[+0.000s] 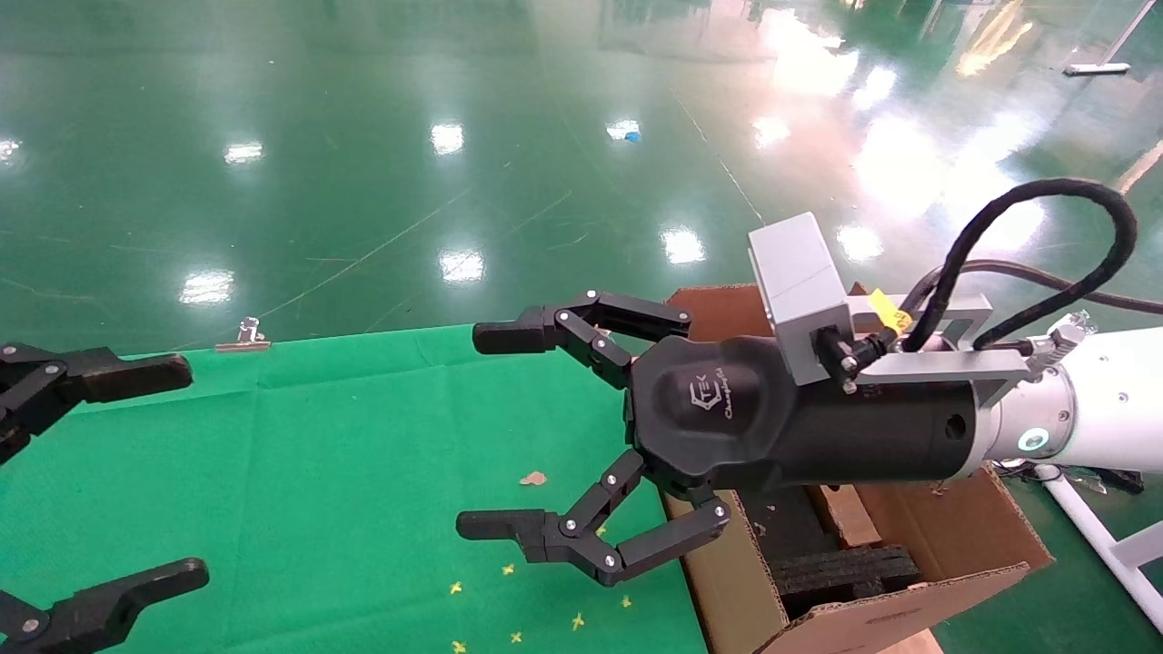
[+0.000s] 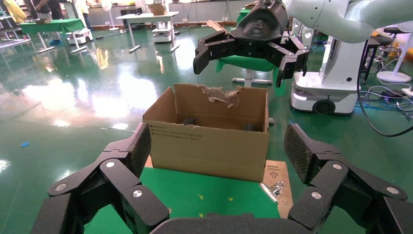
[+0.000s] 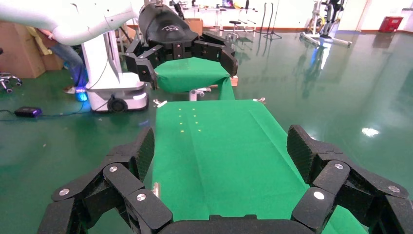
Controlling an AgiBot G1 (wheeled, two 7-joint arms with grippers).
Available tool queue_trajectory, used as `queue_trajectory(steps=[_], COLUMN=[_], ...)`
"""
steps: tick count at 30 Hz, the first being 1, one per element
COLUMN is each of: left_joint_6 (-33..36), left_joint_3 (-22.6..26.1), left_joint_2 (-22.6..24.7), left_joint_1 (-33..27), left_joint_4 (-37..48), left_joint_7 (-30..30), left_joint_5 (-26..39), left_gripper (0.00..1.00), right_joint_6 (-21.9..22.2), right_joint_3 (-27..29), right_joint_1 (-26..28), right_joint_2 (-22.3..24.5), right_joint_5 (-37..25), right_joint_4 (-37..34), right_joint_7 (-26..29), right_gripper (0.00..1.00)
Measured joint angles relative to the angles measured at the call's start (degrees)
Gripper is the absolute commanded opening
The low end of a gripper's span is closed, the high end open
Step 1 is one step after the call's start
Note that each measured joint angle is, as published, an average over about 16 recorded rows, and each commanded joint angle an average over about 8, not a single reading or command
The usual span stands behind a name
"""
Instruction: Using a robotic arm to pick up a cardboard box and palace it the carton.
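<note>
Right gripper [image 1: 495, 431] spread wide, holding nothing, hanging over green cloth [image 1: 318, 472]. Carton [image 1: 909, 545] just behind and below its wrist: brown corrugated, flaps up, one ragged [image 2: 219, 93], black foam [image 1: 840, 568] inside. Small box not visible anywhere. Left gripper [image 1: 173, 472] likewise splayed and empty, well apart across the cloth. Yellow flecks beneath the right fingers. Glossy green floor [image 1: 409, 136] beyond.

Bright overhead light, glare patches on glossy floor [image 1: 363, 136], sharp focus
</note>
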Motion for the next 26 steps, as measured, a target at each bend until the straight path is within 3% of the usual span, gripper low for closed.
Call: queue_trajectory(steps=[26], left_joint_6=[0.0], left_joint_3=[0.0], left_joint_2=[0.0], left_joint_1=[0.0], left_joint_4=[0.0], left_joint_7=[0.0], left_joint_5=[0.0], left_gripper=[1.0], right_joint_6=[0.0], right_joint_3=[0.0], right_joint_1=[0.0], right_joint_2=[0.0], right_joint_5=[0.0], right_joint_4=[0.0], right_joint_7=[0.0], right_gripper=[1.0])
